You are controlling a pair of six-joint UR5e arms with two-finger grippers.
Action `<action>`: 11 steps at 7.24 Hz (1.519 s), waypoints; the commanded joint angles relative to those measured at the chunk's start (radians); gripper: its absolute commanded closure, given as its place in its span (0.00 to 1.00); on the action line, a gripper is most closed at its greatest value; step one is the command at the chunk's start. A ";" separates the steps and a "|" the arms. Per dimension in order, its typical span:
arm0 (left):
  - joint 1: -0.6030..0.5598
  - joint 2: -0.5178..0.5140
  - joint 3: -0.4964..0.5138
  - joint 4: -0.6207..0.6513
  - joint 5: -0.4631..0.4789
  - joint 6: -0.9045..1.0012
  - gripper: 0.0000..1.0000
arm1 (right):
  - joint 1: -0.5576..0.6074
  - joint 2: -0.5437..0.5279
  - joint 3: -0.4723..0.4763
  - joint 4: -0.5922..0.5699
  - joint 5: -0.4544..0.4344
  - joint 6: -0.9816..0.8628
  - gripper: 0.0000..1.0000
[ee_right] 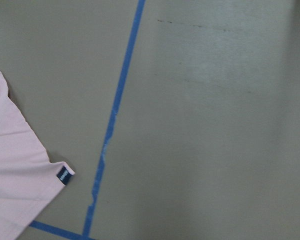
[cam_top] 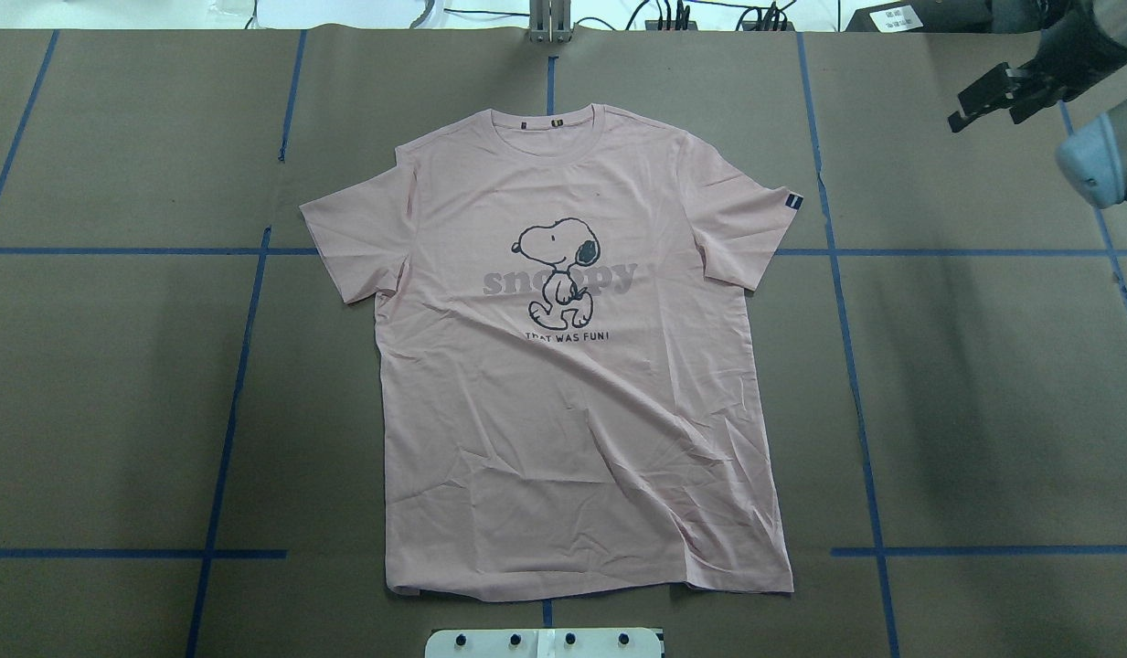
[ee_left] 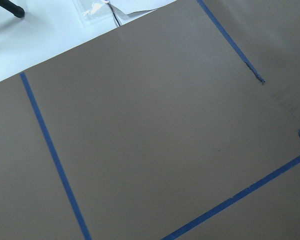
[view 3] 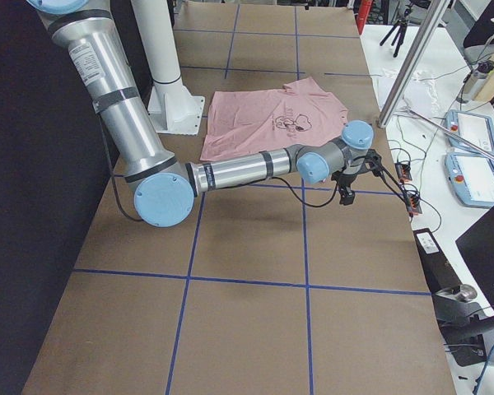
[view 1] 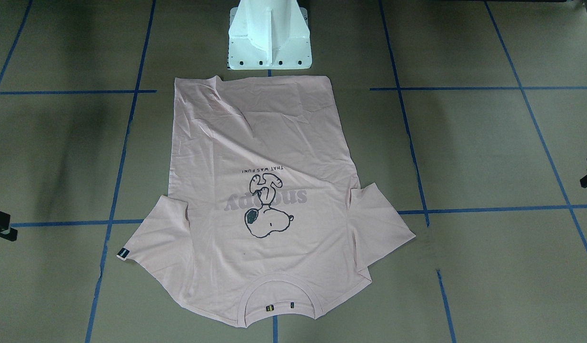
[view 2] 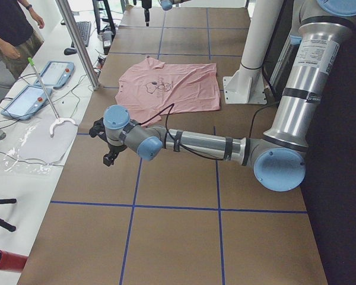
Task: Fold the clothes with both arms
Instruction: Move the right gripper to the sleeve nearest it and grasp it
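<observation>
The shirt (cam_top: pixel 572 411) is laid flat at the middle of the surface (cam_top: pixel 983 411), print (cam_top: pixel 556 272) up. The hem (cam_top: pixel 590 589) is turned toward the base (cam_top: pixel 545 642) and the neck (cam_top: pixel 554 123) toward the far edge, so that one long side is presented to each arm. Both sleeves are spread outward, and the body is only lightly creased near the hem. The layout is judged ready for a first fold; no fold is made yet.

The right gripper (cam_top: pixel 970 105) is held above the far right corner of the surface, well apart from the shirt. Its wrist view is filled by bare surface, a line of tape (ee_right: pixel 110 130) and the tip of the right sleeve (ee_right: pixel 15 165) with its dark tag (ee_right: pixel 64 176), so the sleeve on its own side is in sight. The left gripper (view 2: pixel 108 159) is held over bare surface on the opposite side, also well apart from the shirt. Surface, tape and part of the white table with objects beyond the edge are shown in its wrist view.

No cloth is touched by either gripper. Both are open, though the fingers are absent from the wrist views.

The wide, symmetrical stance is judged to be a start position. The shirt is unobstructed, and each side is reserved for the nearer arm. A paired grasp at the sleeve and hem corners is likely to be called for next.
</observation>
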 commanded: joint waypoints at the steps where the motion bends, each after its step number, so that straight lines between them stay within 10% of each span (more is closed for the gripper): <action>1: 0.017 -0.008 0.033 -0.093 -0.001 -0.033 0.00 | -0.132 0.094 -0.036 0.054 -0.118 0.252 0.00; 3: 0.064 -0.062 0.064 -0.094 0.042 -0.231 0.00 | -0.238 0.115 -0.188 0.346 -0.211 0.471 0.00; 11: 0.082 -0.047 0.056 -0.132 0.116 -0.263 0.00 | -0.332 0.106 -0.210 0.303 -0.303 0.445 0.08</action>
